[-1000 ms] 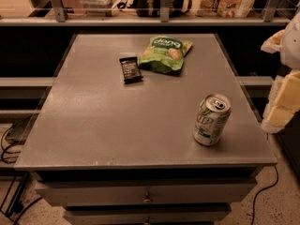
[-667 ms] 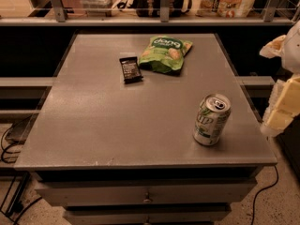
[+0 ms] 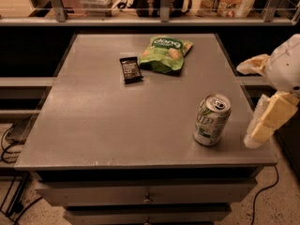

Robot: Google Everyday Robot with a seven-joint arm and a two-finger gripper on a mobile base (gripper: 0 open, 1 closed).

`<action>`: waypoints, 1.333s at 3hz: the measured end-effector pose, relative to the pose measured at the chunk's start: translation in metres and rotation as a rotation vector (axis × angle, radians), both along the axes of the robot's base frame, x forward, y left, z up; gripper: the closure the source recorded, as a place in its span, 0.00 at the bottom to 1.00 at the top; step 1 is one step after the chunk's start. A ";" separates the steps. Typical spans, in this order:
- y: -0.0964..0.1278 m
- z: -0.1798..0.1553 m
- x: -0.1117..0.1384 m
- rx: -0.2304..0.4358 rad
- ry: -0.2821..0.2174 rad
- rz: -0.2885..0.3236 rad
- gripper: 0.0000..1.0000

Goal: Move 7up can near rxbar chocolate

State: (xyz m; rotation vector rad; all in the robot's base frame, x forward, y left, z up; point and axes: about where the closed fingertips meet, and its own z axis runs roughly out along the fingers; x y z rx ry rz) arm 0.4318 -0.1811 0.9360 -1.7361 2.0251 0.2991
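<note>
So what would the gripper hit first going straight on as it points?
The gripper, at the right edge of the table, would probably meet its top beside the 7up can; depth is unclear.

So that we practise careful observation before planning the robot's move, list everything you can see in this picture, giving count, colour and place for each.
grey rectangular table: one, grey, centre of view, drawers under its front edge.
white and green aluminium 7up can: one, white and green with a silver top, upright near the table's front right corner.
flat black-wrapped rxbar chocolate: one, black, lying flat on the table's far side.
crinkled green snack bag: one, green, lying just right of the bar.
long shelf: one, pale, behind the table, holding items too dim to name.
dark cables: a few, black, on the floor at left.
robot gripper: one, pale yellow and white, off the table's right edge, right of the can and apart from it.
</note>
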 end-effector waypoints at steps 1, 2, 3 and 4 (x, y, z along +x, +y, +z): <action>0.020 -0.011 0.005 0.143 0.001 0.057 0.00; 0.038 -0.019 0.011 0.248 0.006 0.096 0.00; 0.048 -0.025 0.016 0.302 0.007 0.113 0.18; 0.044 -0.030 0.021 0.297 0.010 0.103 0.41</action>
